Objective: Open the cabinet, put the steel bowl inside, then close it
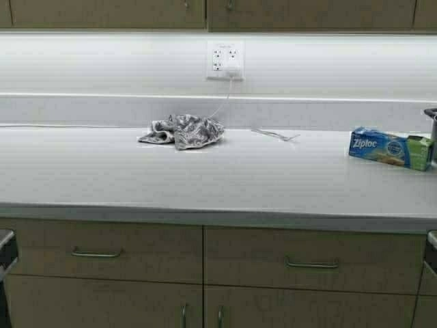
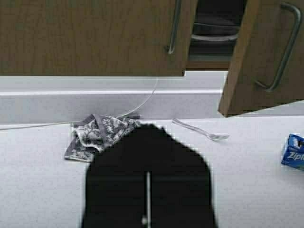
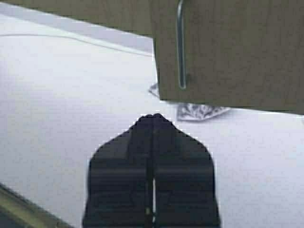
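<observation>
In the left wrist view the cabinet (image 2: 95,38) hangs above the counter with its left door flat and its right door (image 2: 259,61) swung partly out. Through the gap a dark round vessel with a pale rim (image 2: 214,37) sits on the shelf; I cannot tell whether it is the steel bowl. My left gripper (image 2: 148,127) is shut and empty, high above the counter, well short of the cabinet. My right gripper (image 3: 154,116) is shut and empty too, just below and in front of a tan door (image 3: 228,52) with a metal bar handle (image 3: 181,47).
On the white counter (image 1: 205,178) lie a crumpled patterned cloth (image 1: 181,131), a fork (image 1: 276,134) and a Ziploc box (image 1: 390,147). A wall outlet with a plugged cord (image 1: 225,61) sits on the backsplash. Base cabinets with drawer fronts (image 1: 205,256) run below the counter edge.
</observation>
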